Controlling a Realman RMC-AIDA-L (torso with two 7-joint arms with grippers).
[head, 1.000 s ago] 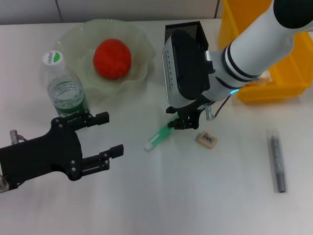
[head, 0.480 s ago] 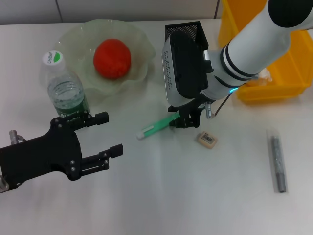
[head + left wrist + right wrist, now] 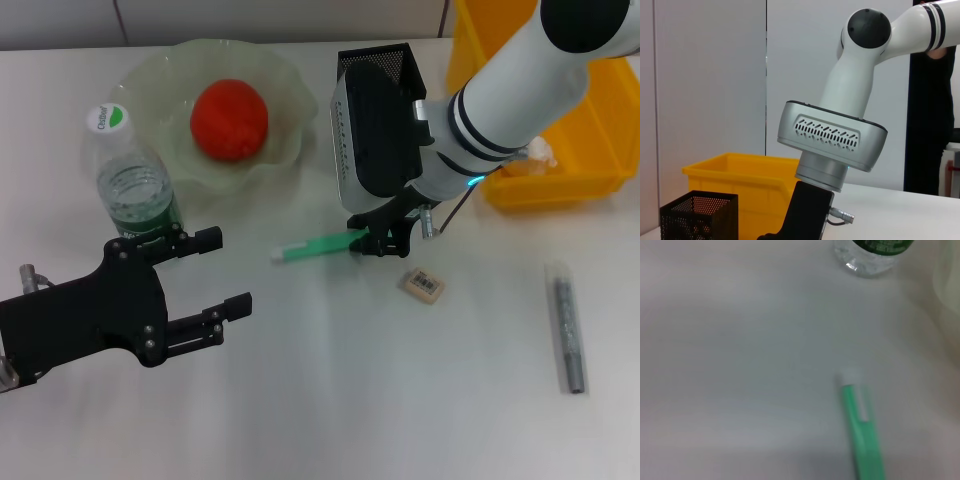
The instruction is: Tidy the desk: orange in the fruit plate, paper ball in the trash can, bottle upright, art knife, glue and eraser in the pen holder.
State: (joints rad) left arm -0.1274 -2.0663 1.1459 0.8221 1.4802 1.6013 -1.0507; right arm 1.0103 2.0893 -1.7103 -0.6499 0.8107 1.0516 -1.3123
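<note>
Right claw (image 3: 368, 240) clamps the art knife (image 3: 318, 245) beside the pen holder (image 3: 380, 62); left claw (image 3: 215, 280) waits, fingers apart.

My head camera looking steeply down on the desk (image 3: 330, 400), my left wrist view low and level toward 2 o'clock, my right wrist view close above the art knife (image 3: 862, 437), shared with my head view.

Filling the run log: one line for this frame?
right pincer: shut on art knife, low over desk | left pincer: open, idle by bottle | orange: in fruit plate | eraser, glue: on desk
</note>
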